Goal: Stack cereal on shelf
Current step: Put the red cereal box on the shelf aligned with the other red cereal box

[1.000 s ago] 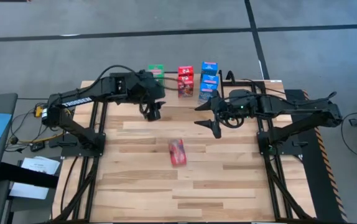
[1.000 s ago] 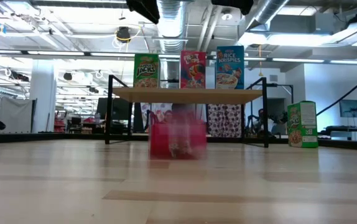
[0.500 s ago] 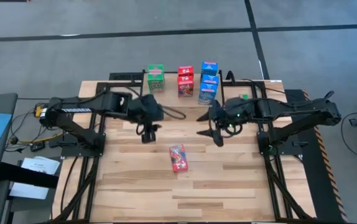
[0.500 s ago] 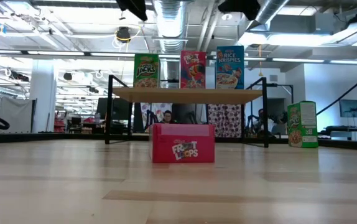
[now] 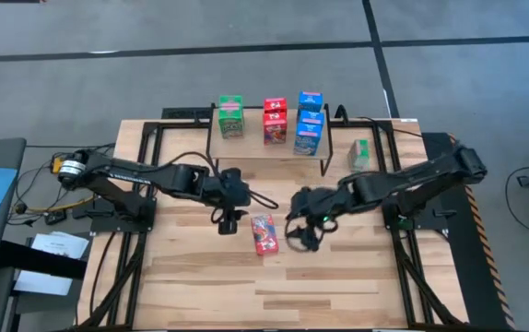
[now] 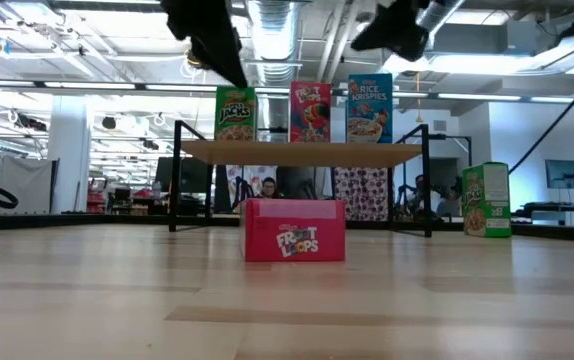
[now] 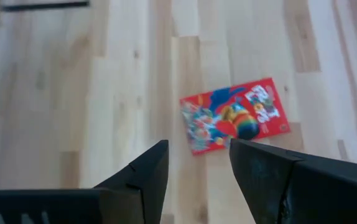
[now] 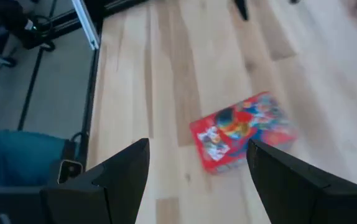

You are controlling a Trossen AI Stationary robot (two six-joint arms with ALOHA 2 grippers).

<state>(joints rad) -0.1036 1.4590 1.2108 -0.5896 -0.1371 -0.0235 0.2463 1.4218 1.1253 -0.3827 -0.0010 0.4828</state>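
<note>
High view: red Froot Loops box (image 5: 263,231) is lying flat mid-table, flanked by left gripper (image 5: 226,219) & right gripper (image 5: 300,232), prob. for pickup. Nothing is being held: left fingers are set narrowly apart, right's spread wide. Shelf (image 5: 264,150) is already carrying boxes at the back.

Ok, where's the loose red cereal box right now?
High view: the red cereal box lies flat mid-table, between the left end effector and right end effector, untouched.
</note>
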